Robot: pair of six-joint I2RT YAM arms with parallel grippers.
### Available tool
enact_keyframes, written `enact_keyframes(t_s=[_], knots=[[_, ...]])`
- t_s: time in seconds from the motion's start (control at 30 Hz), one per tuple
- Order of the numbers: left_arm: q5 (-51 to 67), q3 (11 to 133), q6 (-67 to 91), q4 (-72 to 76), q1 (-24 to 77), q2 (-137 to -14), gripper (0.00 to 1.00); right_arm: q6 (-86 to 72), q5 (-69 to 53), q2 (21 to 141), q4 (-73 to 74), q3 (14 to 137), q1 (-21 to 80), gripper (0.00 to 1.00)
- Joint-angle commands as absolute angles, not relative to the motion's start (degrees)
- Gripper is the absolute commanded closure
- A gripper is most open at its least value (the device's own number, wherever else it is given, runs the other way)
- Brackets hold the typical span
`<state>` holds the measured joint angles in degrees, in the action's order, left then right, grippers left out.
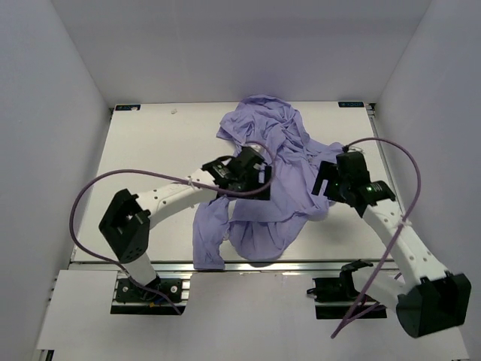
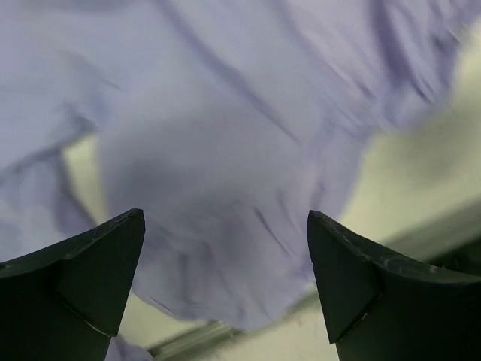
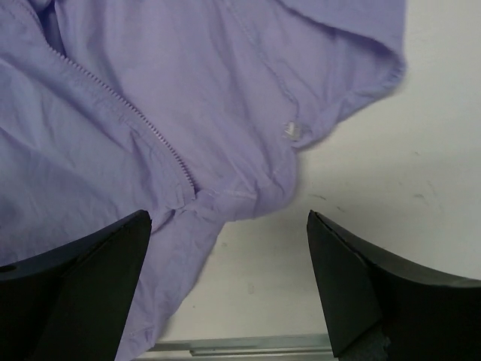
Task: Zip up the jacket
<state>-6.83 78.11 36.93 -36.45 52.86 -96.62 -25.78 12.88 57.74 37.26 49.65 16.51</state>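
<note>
Seemingly at the arranging stage, left hand [image 2: 225,216] and right hand [image 3: 229,218] gape empty over the crumpled jacket [image 1: 285,203]; next probably means pinching the lower end of the zipper [image 3: 128,113].

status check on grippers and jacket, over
Left gripper open over jacket, empty. Right gripper open near zipper end. Jacket bunched on table. Nothing blocking.

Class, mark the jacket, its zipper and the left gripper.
jacket [image 1: 263,226]: top external view, lower body fabric.
zipper [image 3: 120,105]: right wrist view, middle of its teeth.
left gripper [image 2: 225,218]: left wrist view, midway between its fingertips.
</note>
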Motion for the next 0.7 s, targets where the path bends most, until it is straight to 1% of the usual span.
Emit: enact_keyframes(t_s=[0.0, 0.07, 0.17, 0.2, 0.4, 0.53, 0.67], knots=[[-0.71, 74.09, 37.8, -30.33, 47.73, -98.08, 0.02, -21.71, 5.46, 63.7, 29.2, 49.04, 16.35, 0.11], [-0.09, 75.06, 37.18, -27.18, 45.98, -101.84, 0.02, -21.97, 2.13, 68.78, 26.73, 48.96, 16.35, 0.11], [4.21, 78.39, 36.56, -25.93, 42.3, -106.94, 0.02, -23.81, 0.45, 74.42, 25.76, 48.61, 16.26, 0.1], [6.05, 79.44, 36.48, -26.01, 41.14, -110.44, 0.02, -24.08, 0.44, 75.14, 25.23, 48.08, 16.35, 0.11], [10.81, 82.61, 36.39, -24.61, 32.97, -119.43, 0.02, -25.14, -7.82, 76.46, 20.04, 41.5, 16.35, 0.11], [8.97, 82.88, 34.99, -24.52, 29.71, -120.76, 0.02, -25.14, -11.16, 77.34, 18.46, 37.19, 16.35, 0.11], [7.56, 84.63, 32.35, -25.4, 25.59, -122.25, 0.02, -25.49, -10.73, 77.0, 19.77, 34.37, 16.26, 0.11]])
